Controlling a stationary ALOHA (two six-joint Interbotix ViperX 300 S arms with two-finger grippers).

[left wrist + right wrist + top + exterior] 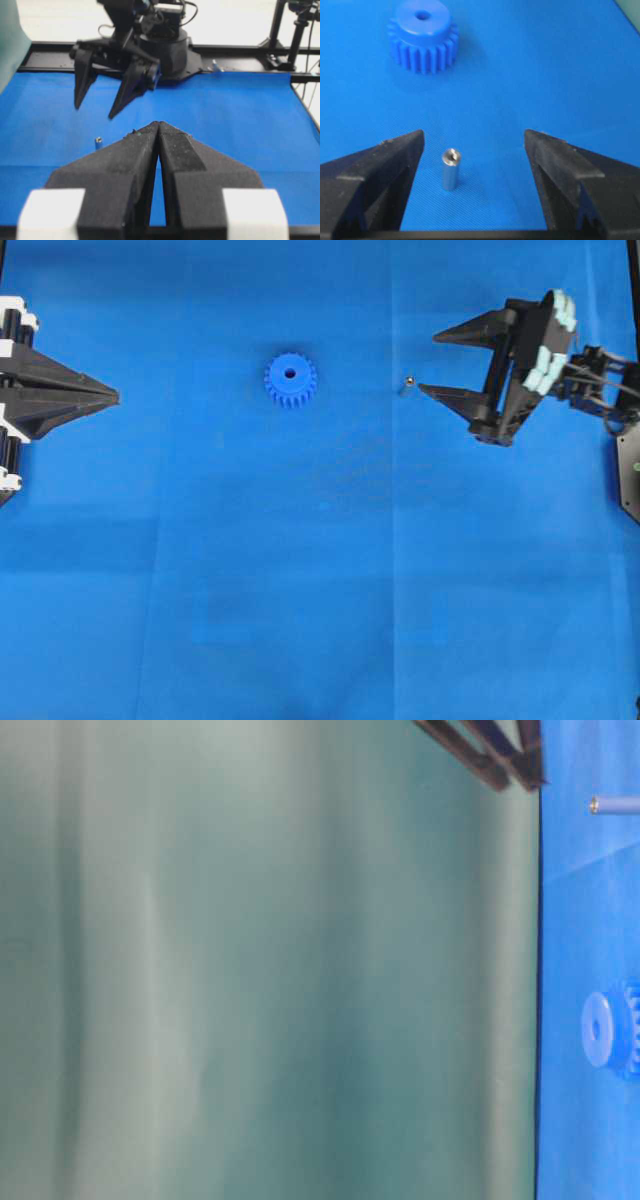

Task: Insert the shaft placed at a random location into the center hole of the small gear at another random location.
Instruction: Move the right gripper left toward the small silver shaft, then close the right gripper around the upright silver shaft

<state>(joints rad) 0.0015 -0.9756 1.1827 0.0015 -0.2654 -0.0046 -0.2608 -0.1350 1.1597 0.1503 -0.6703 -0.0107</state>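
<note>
From the right wrist view, the right gripper [474,145] has its jaws wide apart with nothing in them. The shaft [450,169] stands up on the blue mat [530,75] between the two tips, close to the one at 9 o'clock and not touching it. Farther off, at 11 o'clock, the small gear [422,36] lies flat, its center hole [423,15] facing up. Across the table, the left gripper [112,396] has its jaws pressed together, holding nothing.
</note>
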